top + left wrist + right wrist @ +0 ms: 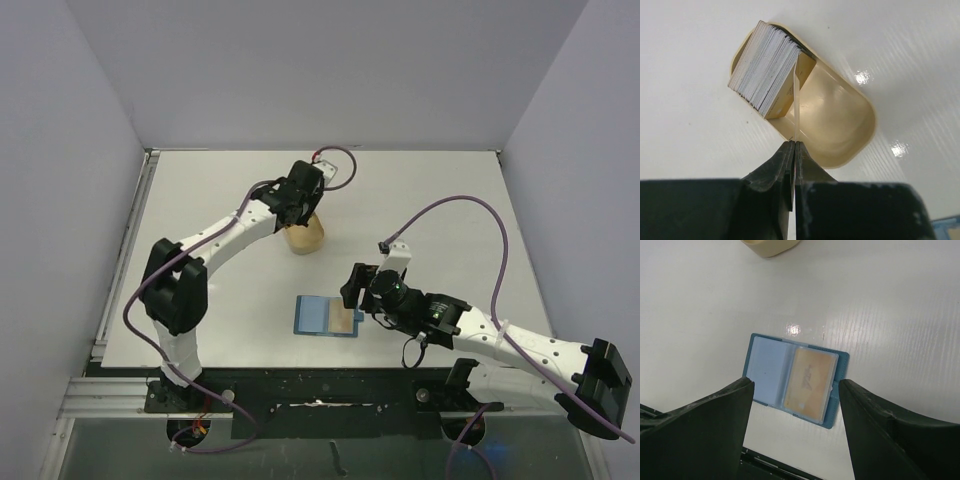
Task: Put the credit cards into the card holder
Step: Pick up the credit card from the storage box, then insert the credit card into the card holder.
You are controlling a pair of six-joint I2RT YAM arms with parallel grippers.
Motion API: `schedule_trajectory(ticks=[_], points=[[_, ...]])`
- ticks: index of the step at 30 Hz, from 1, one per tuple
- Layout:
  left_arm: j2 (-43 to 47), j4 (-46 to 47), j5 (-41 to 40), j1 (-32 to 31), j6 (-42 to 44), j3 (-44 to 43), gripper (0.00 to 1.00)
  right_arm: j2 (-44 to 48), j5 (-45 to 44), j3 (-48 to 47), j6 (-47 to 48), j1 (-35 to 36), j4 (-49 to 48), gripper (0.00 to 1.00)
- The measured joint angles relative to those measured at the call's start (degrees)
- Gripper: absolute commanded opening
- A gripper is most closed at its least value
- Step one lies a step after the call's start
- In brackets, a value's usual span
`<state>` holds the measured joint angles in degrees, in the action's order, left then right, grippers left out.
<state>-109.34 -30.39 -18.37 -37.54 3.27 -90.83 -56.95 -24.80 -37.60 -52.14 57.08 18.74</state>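
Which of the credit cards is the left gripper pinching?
The single card standing edge-on in front of the stack, clamped in the left gripper; the others sit packed in the tan tray.

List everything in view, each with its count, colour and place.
table: one, white, under everything
tray: one, tan, on the table's far half
card stack: one, grey-white edges, standing at one end of the tray
held card: one, pale, seen edge-on, beside the stack, pinched between the left fingers
holder: one, teal, lying open on the table's near middle
pocketed card: one, tan-orange, in one of the holder's two clear pockets
arms: two, white and black, left at the tray, right at the holder
left fingers: black, shut on the held card
right fingers: black, open, above the holder
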Motion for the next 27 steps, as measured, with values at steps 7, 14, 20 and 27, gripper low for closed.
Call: schedule_trajectory(ticks=[7, 14, 20, 27], points=[[10.1, 0.5, 5.8, 0.2, -6.6, 5.3, 0.0, 0.0, 0.4, 0.2, -0.4, 0.0, 0.2, 0.68], [20.2, 2.5, 15.8, 1.4, -16.3, 15.5, 0.0, -2.2, 0.9, 0.2, -0.4, 0.0, 0.2, 0.62], [27.6, 5.8, 26.4, 2.4, -24.3, 25.3, 0.0, -5.6, 1.9, 0.2, -0.4, 0.0, 0.2, 0.46], [34.5, 13.9, 37.2, 2.4, -34.5, 38.8, 0.0, -9.6, 2.1, 0.2, -0.4, 0.0, 0.0, 0.4]])
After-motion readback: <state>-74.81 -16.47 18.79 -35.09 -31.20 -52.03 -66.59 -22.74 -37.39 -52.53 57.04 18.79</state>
